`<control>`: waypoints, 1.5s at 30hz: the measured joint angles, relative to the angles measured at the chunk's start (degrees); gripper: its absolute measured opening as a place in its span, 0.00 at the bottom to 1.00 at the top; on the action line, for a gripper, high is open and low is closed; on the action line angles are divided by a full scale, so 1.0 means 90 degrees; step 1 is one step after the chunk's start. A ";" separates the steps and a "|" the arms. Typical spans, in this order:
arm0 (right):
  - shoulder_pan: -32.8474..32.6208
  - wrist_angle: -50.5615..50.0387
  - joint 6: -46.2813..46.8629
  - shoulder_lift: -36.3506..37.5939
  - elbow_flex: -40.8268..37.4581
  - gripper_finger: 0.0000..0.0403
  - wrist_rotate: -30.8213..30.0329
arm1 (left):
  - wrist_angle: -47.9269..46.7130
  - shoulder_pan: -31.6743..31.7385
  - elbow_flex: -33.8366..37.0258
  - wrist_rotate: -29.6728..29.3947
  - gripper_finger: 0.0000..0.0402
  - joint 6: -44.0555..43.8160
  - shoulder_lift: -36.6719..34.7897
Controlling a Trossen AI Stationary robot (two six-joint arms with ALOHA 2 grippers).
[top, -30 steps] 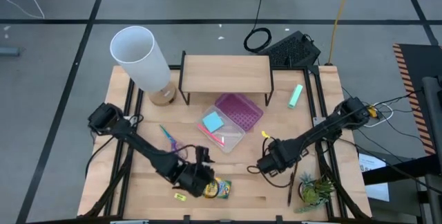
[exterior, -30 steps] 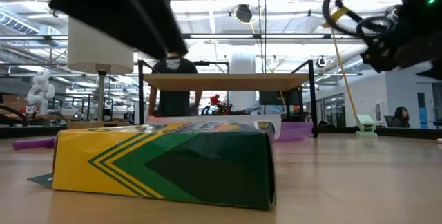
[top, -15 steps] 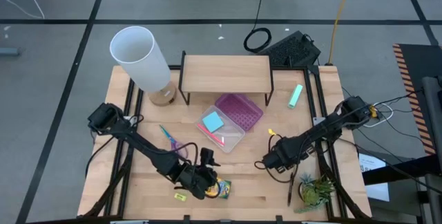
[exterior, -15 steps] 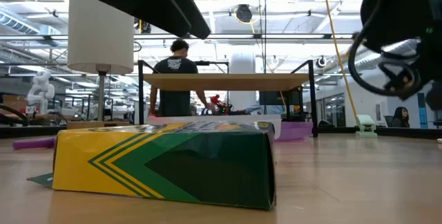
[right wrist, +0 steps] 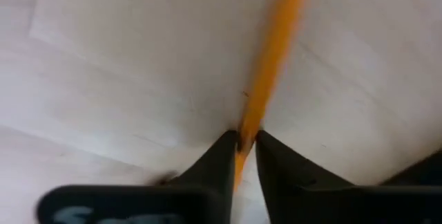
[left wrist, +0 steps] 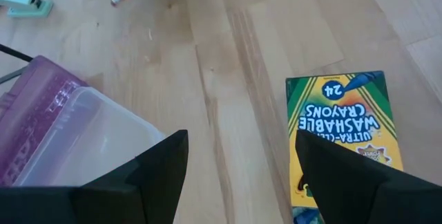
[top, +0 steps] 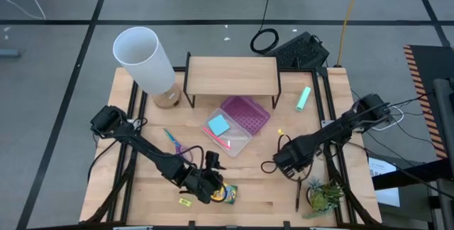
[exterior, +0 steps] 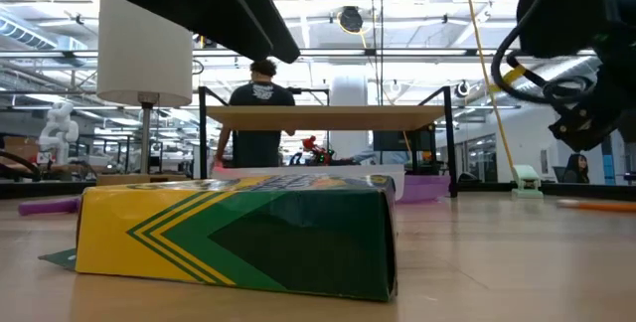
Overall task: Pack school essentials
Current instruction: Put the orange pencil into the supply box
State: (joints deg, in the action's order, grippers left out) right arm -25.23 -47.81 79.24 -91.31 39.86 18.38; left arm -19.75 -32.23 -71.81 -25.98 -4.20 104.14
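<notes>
Right tool point(right wrist: 240, 146) is clamped on my orange pencil point(right wrist: 271, 65) near the table's right edge; left tool point(left wrist: 238, 172), fingers apart, hovers beside the crayon box point(left wrist: 343, 131).

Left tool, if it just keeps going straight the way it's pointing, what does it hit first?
Probably the bare table: the left tool, open, points down between the crayon box and the clear case. Depth is unclear.

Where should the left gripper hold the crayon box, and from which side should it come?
Grip the crayon box across its two long edges, coming from above. It lies flat on the table, so those narrow sides suit the open left gripper, probably.
</notes>
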 joint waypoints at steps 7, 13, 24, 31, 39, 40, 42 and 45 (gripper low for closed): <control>-0.0055 0.0197 -0.0060 0.0639 -0.0244 0.04 -0.0608 | -0.0017 0.0013 0.0000 0.0000 0.67 0.0020 0.0000; -0.0174 0.0246 0.0175 0.1097 -0.0118 0.03 -0.0918 | -0.0003 0.0155 0.0000 -0.0005 0.67 0.0392 0.0000; -0.0287 0.0465 0.0011 0.1193 0.0828 0.02 -0.1812 | 0.1422 0.0883 0.0002 0.0213 0.67 0.2746 0.0017; -0.0282 0.1442 0.0258 0.1191 0.0862 0.02 -0.2174 | 0.2462 0.1027 0.0002 -0.0029 0.67 0.4246 0.0721; -0.0282 0.2596 -0.0052 0.1198 0.0864 0.03 -0.2388 | 0.4136 0.1027 0.0005 -0.1399 0.67 0.5658 0.1770; -0.0280 0.2719 -0.0057 0.1200 0.0864 0.03 -0.2393 | 0.4408 0.1027 0.0005 -0.1542 0.67 0.5821 0.1841; -0.0276 0.2866 -0.0044 0.1199 0.0872 0.03 -0.2425 | 0.4731 0.1025 0.0005 -0.1706 0.67 0.6078 0.1926; -0.0242 0.3225 0.0020 0.1200 0.0872 0.03 -0.2708 | 0.5001 0.1026 0.0005 -0.1683 0.67 0.6339 0.1946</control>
State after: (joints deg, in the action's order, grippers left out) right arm -27.41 -18.78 79.42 -80.51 47.70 -5.99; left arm 25.26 -23.00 -71.77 -41.12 52.85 121.65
